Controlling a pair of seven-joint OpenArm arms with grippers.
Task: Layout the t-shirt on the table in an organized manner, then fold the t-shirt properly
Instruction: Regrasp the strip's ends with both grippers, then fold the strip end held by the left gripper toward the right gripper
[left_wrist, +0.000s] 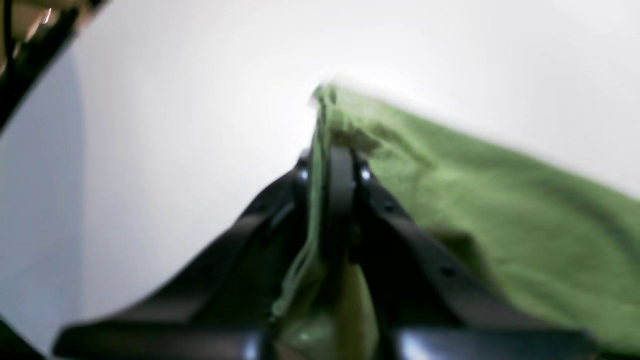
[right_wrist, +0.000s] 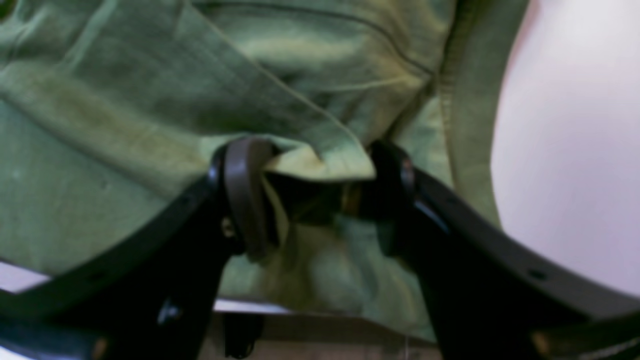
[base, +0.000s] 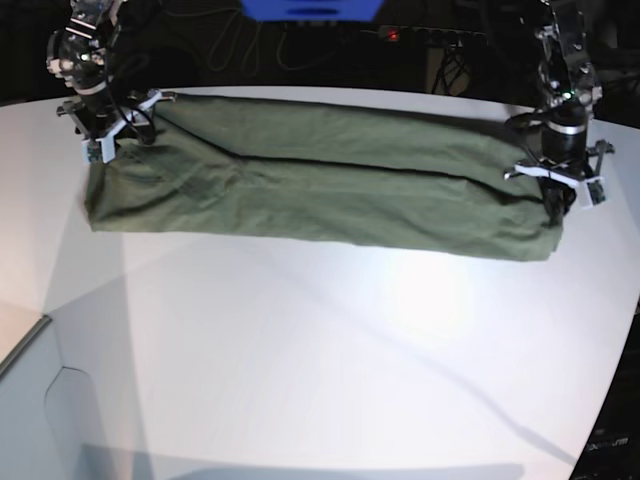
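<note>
The soft, wrinkly olive t-shirt (base: 320, 185) lies as a long folded band along the smooth white bench's (base: 320, 340) far edge. The left gripper (left_wrist: 334, 165) pinches its hem tightly; the right gripper (right_wrist: 312, 185), jaws apart, straddles a cloth fold.

Count of items in view, by kind:

- t-shirt (base: 320, 180): 1, olive green, lying as one long band across the far side.
- tabletop (base: 320, 350): 1, white.
- Robot arms: 2, one at each end of the garment.
- Grippers: 2, namely left gripper (left_wrist: 334, 165) and right gripper (right_wrist: 315, 195), each with two jaws, 4 jaws in all.
- Wrist cameras' views: 2; base view: 1.
</note>
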